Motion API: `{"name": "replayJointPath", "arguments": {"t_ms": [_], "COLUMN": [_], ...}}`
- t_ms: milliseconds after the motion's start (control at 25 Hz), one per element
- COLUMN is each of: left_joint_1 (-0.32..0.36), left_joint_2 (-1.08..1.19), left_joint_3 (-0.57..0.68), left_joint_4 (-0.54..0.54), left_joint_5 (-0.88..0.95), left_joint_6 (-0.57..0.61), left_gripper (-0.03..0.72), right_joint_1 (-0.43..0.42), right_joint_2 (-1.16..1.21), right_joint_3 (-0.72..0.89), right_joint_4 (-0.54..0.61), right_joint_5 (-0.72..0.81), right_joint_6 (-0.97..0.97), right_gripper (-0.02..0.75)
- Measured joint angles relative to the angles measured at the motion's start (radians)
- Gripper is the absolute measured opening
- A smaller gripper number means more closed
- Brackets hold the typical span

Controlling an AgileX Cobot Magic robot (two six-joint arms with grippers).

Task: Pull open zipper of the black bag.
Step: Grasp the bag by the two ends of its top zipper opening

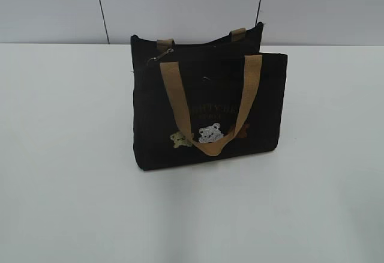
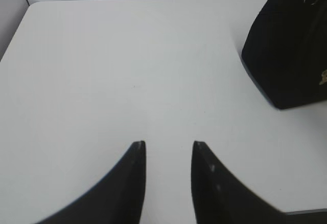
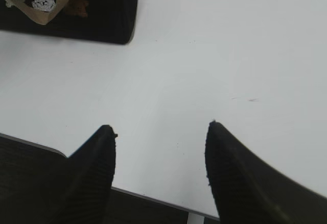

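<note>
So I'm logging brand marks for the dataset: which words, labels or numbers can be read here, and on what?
Black bag, front panel: two lines of faint lettering above the bear figures, too blurred to read in the exterior view.
Right wrist view: the lettering is out of frame.
No other text, number or sign shows.

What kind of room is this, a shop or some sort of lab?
Probably a lab or test bench, not a shop. One black bag stands alone on a bare white table, plain grey panelled walls sit behind it, and a robot's end effector hovers over the tabletop.
</note>
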Motion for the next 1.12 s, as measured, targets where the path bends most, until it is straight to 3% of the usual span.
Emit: {"name": "replayJointPath", "arguments": {"t_ms": [1120], "left_joint_1": [0.000], "left_joint_2": [0.000], "left_joint_3": [0.000], "left_joint_4": [0.000], "left_joint_5": [0.000], "left_joint_6": [0.000], "left_gripper": [0.228], "right_joint_1": [0.000], "right_joint_2": [0.000], "right_joint_3": [0.000], "right_joint_4": [0.000], "right_joint_5": [0.000], "right_joint_6": [0.000], "right_gripper": [0.430]}}
